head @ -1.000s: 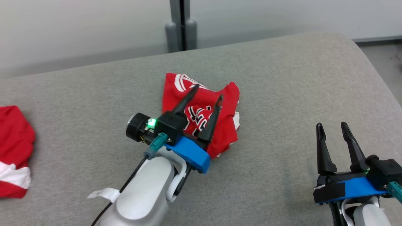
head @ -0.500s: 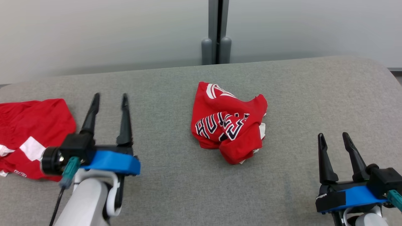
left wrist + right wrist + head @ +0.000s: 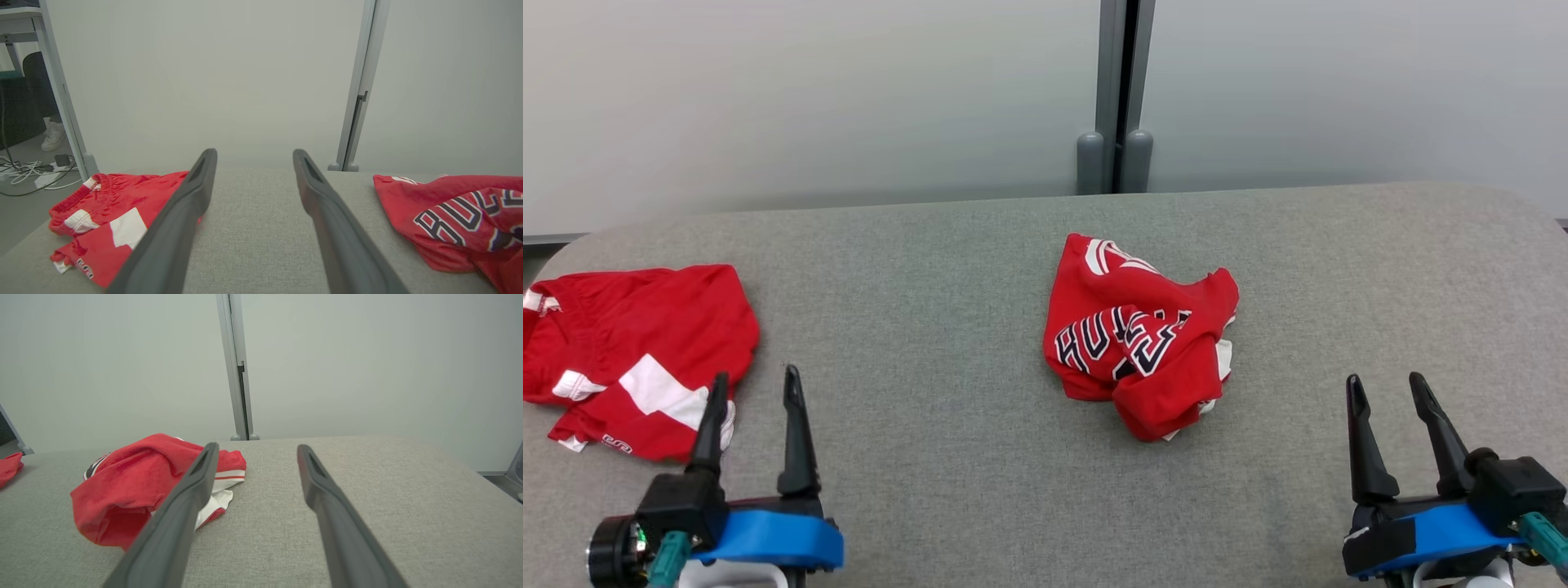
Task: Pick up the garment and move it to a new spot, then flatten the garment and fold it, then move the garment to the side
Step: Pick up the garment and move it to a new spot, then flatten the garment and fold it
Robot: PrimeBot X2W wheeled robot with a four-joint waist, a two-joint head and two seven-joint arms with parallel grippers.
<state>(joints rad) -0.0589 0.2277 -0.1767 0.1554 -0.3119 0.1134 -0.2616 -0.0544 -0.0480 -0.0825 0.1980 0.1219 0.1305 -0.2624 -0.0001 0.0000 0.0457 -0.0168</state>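
— What's the tabletop (image 3: 947,343) like?
— Grey, covered in a woven cloth, with rounded corners on its far side.
— And what lies on it?
— A red garment (image 3: 1143,343), crumpled into a heap. It has dark letters edged in white across its front, and white trim shows at its right edge.
— Anything else?
— Red shorts (image 3: 637,351), well to the left of the garment. They lie fairly flat, with white patches and a gathered waistband. The two do not touch.
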